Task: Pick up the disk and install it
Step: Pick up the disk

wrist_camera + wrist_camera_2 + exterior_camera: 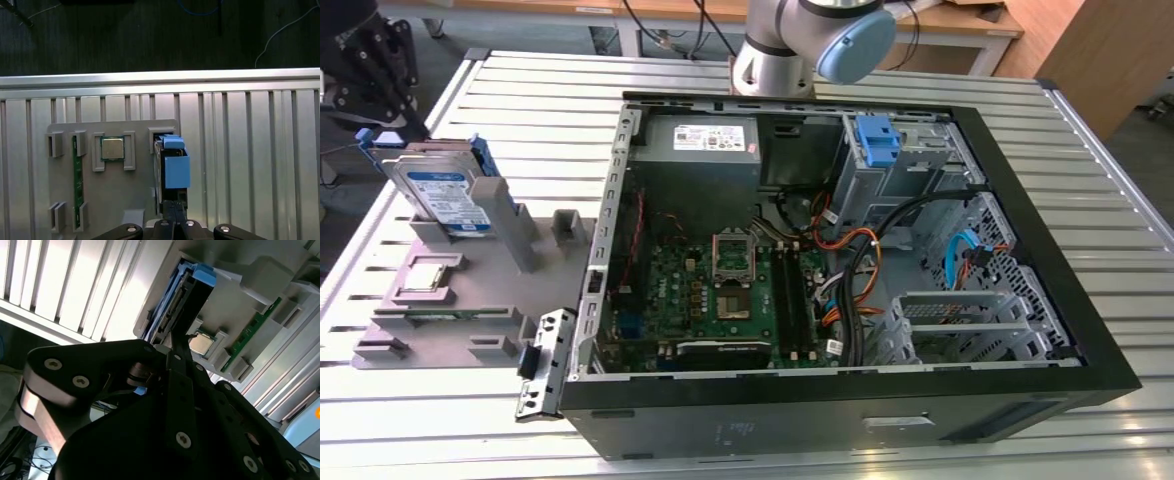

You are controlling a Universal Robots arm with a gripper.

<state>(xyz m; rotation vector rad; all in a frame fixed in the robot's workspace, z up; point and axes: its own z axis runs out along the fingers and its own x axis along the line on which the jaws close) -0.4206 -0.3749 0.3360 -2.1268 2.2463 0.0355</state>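
The gripper (411, 128) hangs over the far corner of the table (520, 100) at the exterior view's left, well apart from the arm's base (781, 55) and from the open computer case (854, 420). It points steeply down. In both wrist views the fingers (170, 215) lie pressed together, with only a thin seam between them.

Right under the fingertips stands the disk (447, 195), upright on its edge in a slot of the grey holder (467, 310), with its blue carrier (176, 170) around it. The tips are just above the disk's upper edge; whether they touch it cannot be told.

Beside the disk, farther from the fingers, the holder carries a processor chip (112, 148) and a green memory stick (78, 185).
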